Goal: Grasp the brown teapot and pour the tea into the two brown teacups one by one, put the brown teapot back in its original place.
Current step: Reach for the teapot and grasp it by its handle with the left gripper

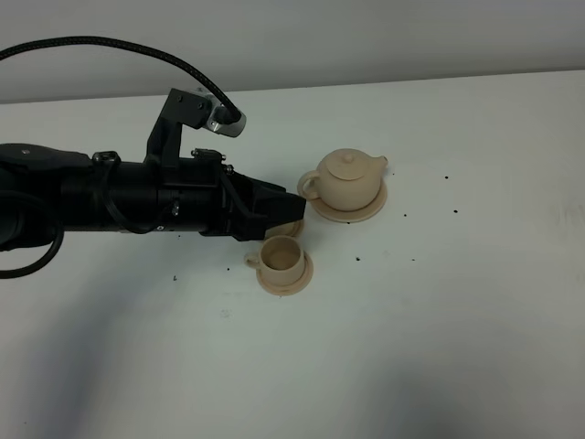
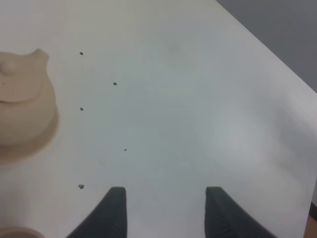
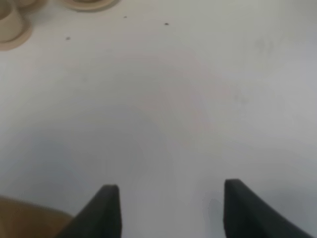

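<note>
teapot (image 1: 345, 176): plain beige-tan, no pattern | big saucer (image 1: 373, 212): same tan | teacup (image 1: 281, 256) + cup saucer (image 1: 303, 277): matching beige-tan, plain | table (image 1: 457, 320): white, scattered dark specks (image 1: 446, 176) | left arm (image 1: 137, 197): black, camera mount (image 1: 224, 123) silver-grey | left gripper (image 2: 166, 191), right gripper (image 3: 171, 187): dark grey-black

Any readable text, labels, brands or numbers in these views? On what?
None readable in any view.
Brown teapot, its saucer and the teacup: plain glaze, no marks.
Left arm: black housing, no legible label.
White table: only dark specks, not characters.
</note>
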